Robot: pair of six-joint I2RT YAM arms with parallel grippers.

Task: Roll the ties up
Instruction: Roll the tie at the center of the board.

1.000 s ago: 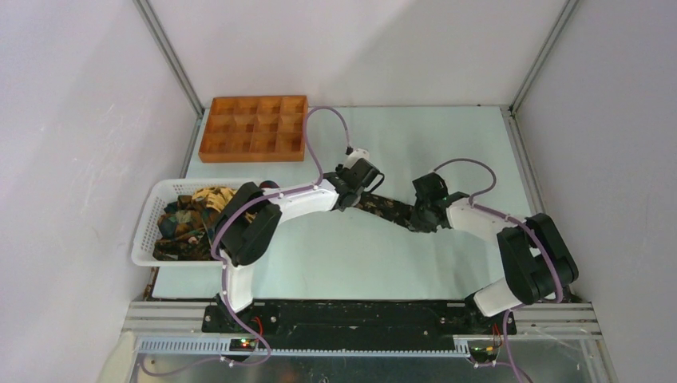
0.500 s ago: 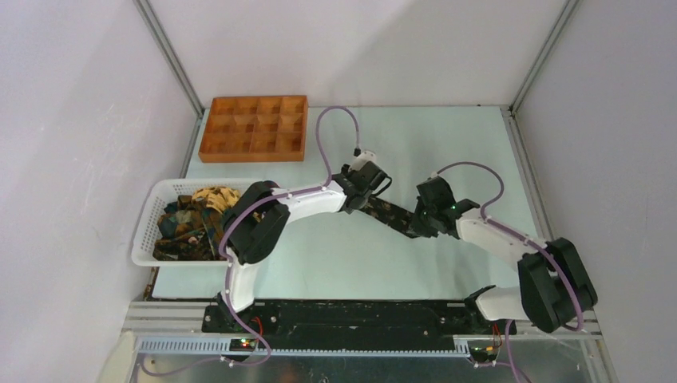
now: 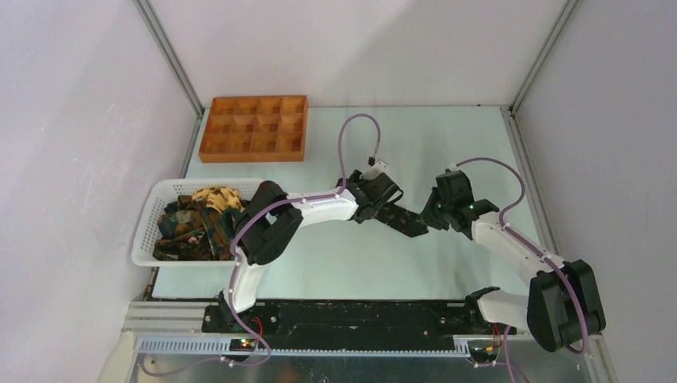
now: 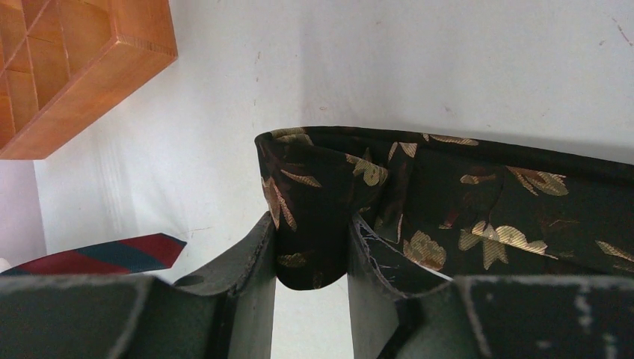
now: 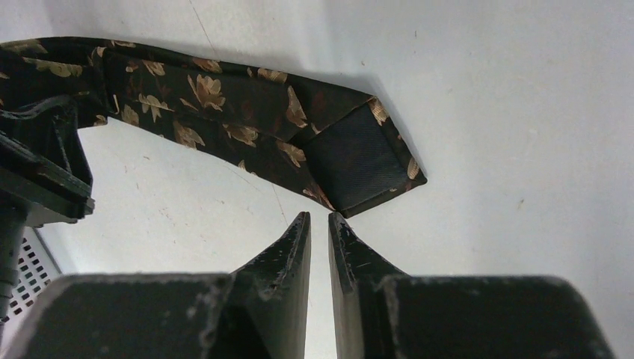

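One dark tie (image 3: 398, 219) with a gold leaf print lies across the middle of the table. My left gripper (image 3: 383, 210) is shut on its folded left end, and the fabric (image 4: 448, 187) fills the gap between the fingers of that gripper (image 4: 310, 224). The tie's pointed end (image 5: 359, 161) lies flat with its dark lining turned up. My right gripper (image 5: 319, 217) hangs just short of that tip, its jaws a narrow slit apart with nothing between them; in the top view it (image 3: 432, 217) sits at the tie's right end. More ties (image 3: 192, 219) are heaped in the basket.
A white mesh basket (image 3: 144, 233) stands at the table's left edge. An orange compartment tray (image 3: 254, 128) sits at the back left, with its corner (image 4: 75, 67) close to the left wrist. A red and navy striped cloth tip (image 4: 112, 250) sticks out over the basket's rim.
Both arms have moved to the right, but the left gripper's fingers have stayed in place on the tie. The right gripper now sits higher, at the tie's tip.
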